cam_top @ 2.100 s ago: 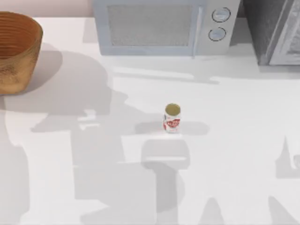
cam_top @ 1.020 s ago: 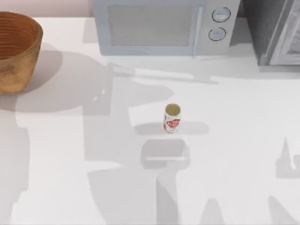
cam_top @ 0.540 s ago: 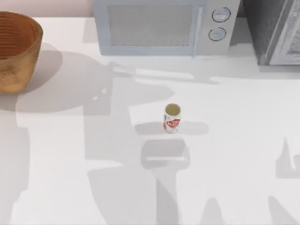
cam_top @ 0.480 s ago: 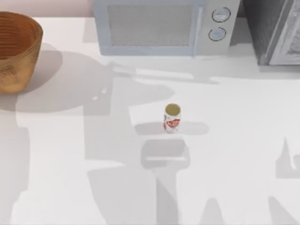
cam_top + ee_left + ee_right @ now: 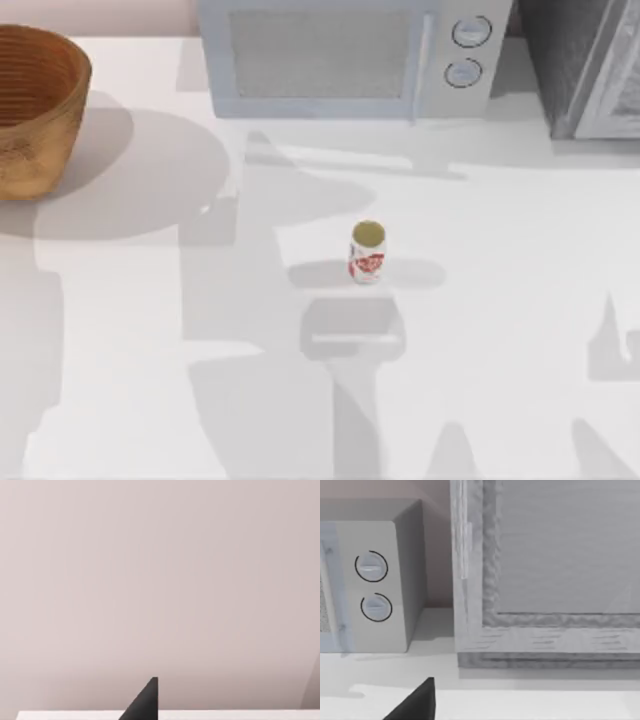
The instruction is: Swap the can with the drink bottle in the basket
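Right, the can stands upright mid-table, well apart from the basket at far left. I can't tell either gripper's fingers. This fits pre-swap or finished alike; I can't see inside the basket, so I'm calling no move.

Can: red-and-white label, dark gold-olive top, upright on the table, in front of the microwave. Woven brown basket stands well left of the microwave.
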Tool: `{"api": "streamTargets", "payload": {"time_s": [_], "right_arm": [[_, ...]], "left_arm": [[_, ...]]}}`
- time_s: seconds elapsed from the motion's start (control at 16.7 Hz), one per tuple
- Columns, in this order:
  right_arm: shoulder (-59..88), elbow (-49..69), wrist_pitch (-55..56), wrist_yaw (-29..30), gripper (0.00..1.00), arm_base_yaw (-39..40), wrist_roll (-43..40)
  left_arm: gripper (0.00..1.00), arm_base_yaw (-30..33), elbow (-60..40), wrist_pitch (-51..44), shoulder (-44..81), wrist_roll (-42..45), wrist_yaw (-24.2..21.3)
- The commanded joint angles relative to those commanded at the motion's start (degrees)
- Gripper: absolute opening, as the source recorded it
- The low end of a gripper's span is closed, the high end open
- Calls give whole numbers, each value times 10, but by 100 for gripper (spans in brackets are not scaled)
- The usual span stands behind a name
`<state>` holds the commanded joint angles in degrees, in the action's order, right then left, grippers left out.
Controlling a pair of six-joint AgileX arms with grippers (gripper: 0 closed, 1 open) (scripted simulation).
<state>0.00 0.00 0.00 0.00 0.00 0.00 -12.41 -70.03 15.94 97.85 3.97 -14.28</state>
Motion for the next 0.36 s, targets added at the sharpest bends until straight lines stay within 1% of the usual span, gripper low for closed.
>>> {"api": "streamTargets", "payload": {"time_s": [0.06,0.36], "right_arm": [[0,0,0,0,100,0,0],[0,0,0,0,100,0,0]], "left_arm": [[100,0,0,0,0,0,0],[100,0,0,0,0,0,0]]}}
